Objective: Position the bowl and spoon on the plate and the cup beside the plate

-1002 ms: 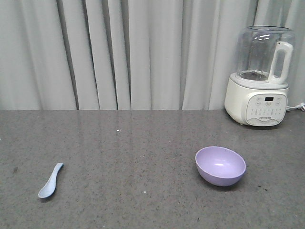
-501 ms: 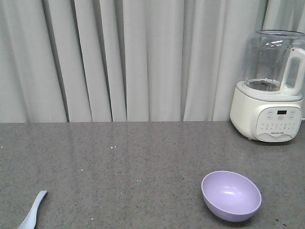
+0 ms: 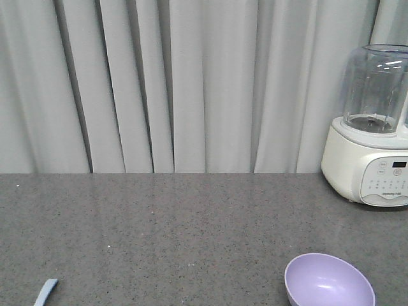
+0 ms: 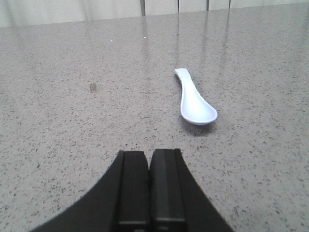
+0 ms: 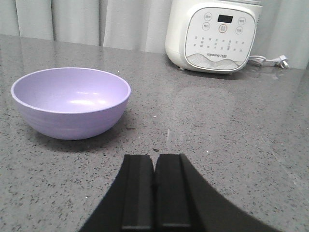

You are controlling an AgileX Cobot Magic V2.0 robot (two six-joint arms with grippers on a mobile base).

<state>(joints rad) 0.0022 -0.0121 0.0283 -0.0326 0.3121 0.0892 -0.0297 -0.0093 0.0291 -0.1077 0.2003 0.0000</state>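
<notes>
**Approach stage, both arms idle.** The left end effector (image 4: pixel 149 155) is shown with its two fingers pressed together and nothing held between them; the right end effector (image 5: pixel 154 158) is likewise closed and empty. The spoon (image 4: pixel 195 104) lies on the desk (image 4: pixel 72 121) ahead of the left end effector and a little to its right, bowl end nearer and handle pointing away. The bowl (image 5: pixel 71 102) stands upright and empty ahead of the right end effector and to its left. Over the last second the bowl and spoon have slid toward the lower edge of the front view, and the white blender-type appliance (image 5: pixel 215 36) has grown larger. This is judged to be the camera advancing, not the objects being moved, so no grasp has begun. Nothing is seen between either end effector and its item. The appliance and its cable (image 5: pixel 270 60) stand beyond the bowl, well apart, before a curtain (image 3: pixel 191 83). Plate and cup are not in view in any picture, so the placing spot cannot be located.
</notes>
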